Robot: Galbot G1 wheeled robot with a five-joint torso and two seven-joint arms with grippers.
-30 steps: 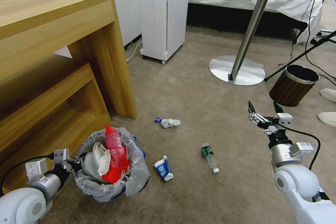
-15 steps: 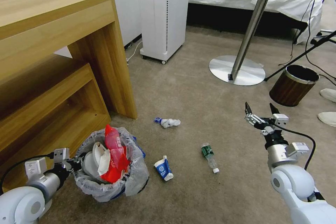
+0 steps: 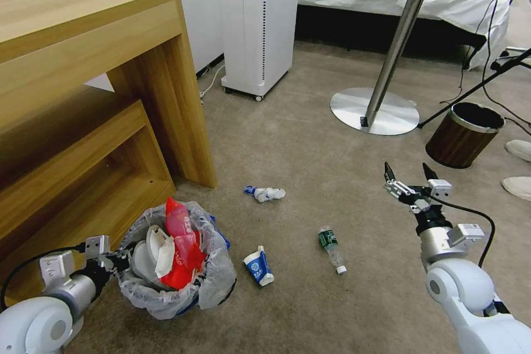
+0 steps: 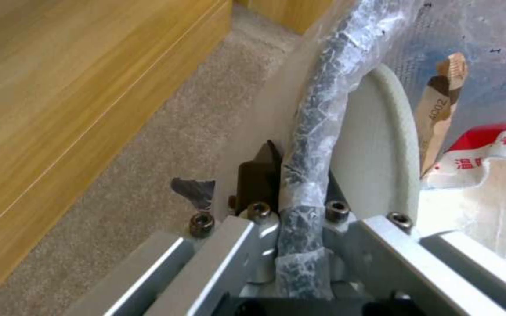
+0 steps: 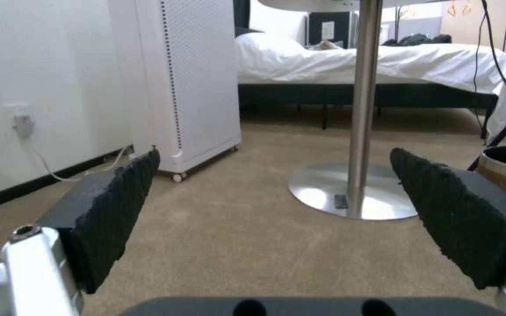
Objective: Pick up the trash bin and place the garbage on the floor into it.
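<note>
The trash bin [image 3: 166, 293], lined with a translucent white bag, sits on the carpet at lower left, holding a red plastic bag, a carton and a white slipper. My left gripper [image 3: 123, 259] is shut on the bin's bag-wrapped rim [image 4: 312, 145]. On the floor lie a clear green-label bottle [image 3: 331, 247], a blue-white wrapper [image 3: 259, 266] and a crumpled blue-white wrapper [image 3: 265, 193]. My right gripper [image 3: 406, 170] hovers open above bare carpet, right of the bottle, its black pads [image 5: 112, 206] spread wide.
A wooden desk [image 3: 83, 94] stands at left, close beside the bin. A white floor appliance [image 3: 257, 22], a round table's pedestal [image 3: 375, 110] and a brown wood-grain bin [image 3: 463, 134] stand farther off. Open carpet lies between the arms.
My right gripper has drifted a little left and down, staying open. The left gripper and the bin have not moved.
</note>
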